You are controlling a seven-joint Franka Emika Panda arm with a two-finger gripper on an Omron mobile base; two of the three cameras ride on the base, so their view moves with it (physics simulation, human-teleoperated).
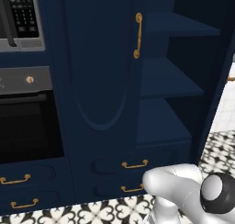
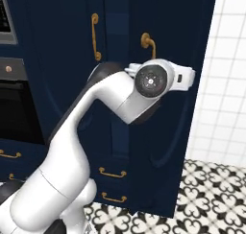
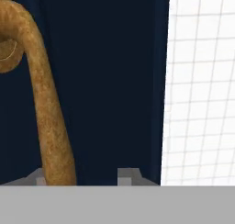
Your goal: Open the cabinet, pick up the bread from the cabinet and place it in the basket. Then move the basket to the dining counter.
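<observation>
Right now we have our end effector [image 3: 85, 175] set around the brass handle [image 3: 48, 113] of the cabinet's [image 1: 98, 71] right door [image 3: 110, 81]. In the hand view the handle's shaft runs down between the two fingertips [image 3: 128, 175], lying against the left one, with a gap to the right one. We cannot tell whether the jaws are truly clamped on it or merely straddling it.

We judge the door stiff and hinged, so it should swing in an arc rather than slide. The handle is a slim, smooth, curved bar and looks slippery. Our best hold is on its straight middle, squarely across the shaft.

That door is dark navy, with an arched panel, directly ahead of the end effector, and white wall tiles [image 3: 202, 90] lie just past its edge. In the left base view it stands swung open, exposing navy shelves [image 1: 167, 76] that look bare, with no bread visible.
</observation>
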